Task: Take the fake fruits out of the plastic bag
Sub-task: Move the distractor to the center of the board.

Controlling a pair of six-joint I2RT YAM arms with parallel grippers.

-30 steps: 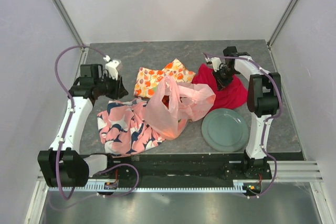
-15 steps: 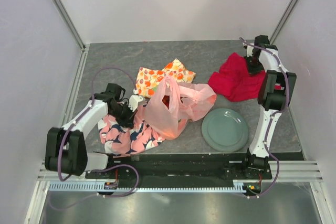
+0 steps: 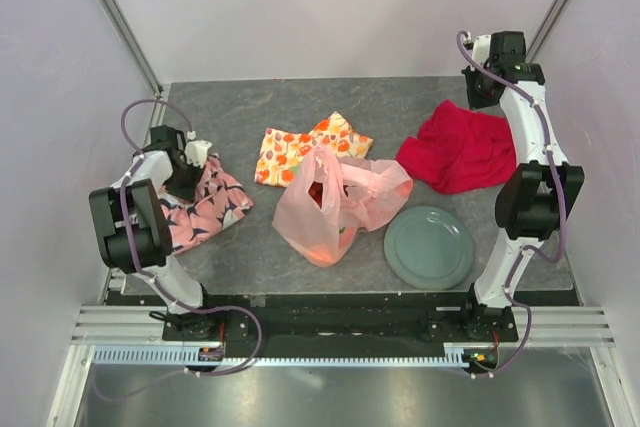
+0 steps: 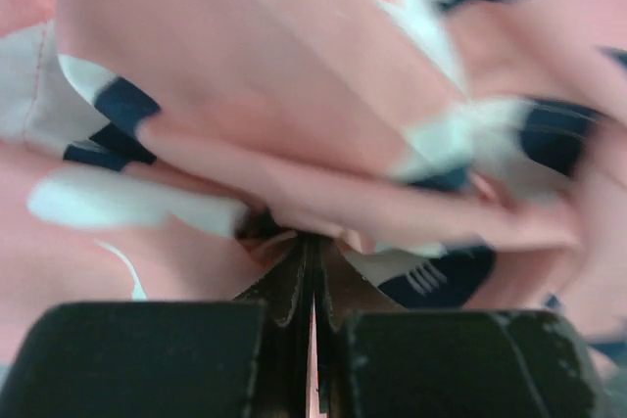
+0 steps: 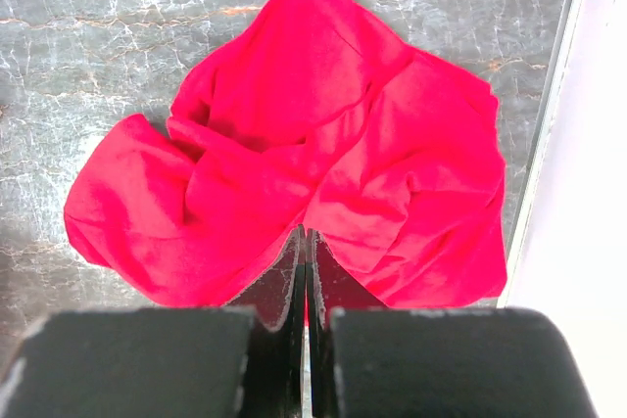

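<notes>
The pale-pink plastic bag (image 3: pixel 345 197) lies crumpled at the table's middle, its loop handles up. Red and orange fake fruits (image 3: pixel 318 193) show dimly through its film, and I cannot tell them apart. My left gripper (image 3: pixel 186 173) is at the far left, shut on the pink-and-navy cloth (image 3: pixel 205 209), well away from the bag. In the left wrist view the cloth (image 4: pixel 294 115) bunches at the shut gripper (image 4: pixel 313 242). My right gripper (image 3: pixel 482 97) is raised at the back right, shut and empty. In the right wrist view the gripper (image 5: pixel 305 238) hangs above the red cloth (image 5: pixel 294 144).
A grey-green plate (image 3: pixel 430 246) lies right of the bag near the front. The fruit-printed orange-and-white cloth (image 3: pixel 300 147) lies just behind the bag. The red cloth (image 3: pixel 460 152) lies at the back right, near the side wall (image 5: pixel 578 242).
My left gripper has dragged the pink-and-navy cloth from beside the bag to the far left. My right gripper pulled the red cloth to the back right, then rose off it.
</notes>
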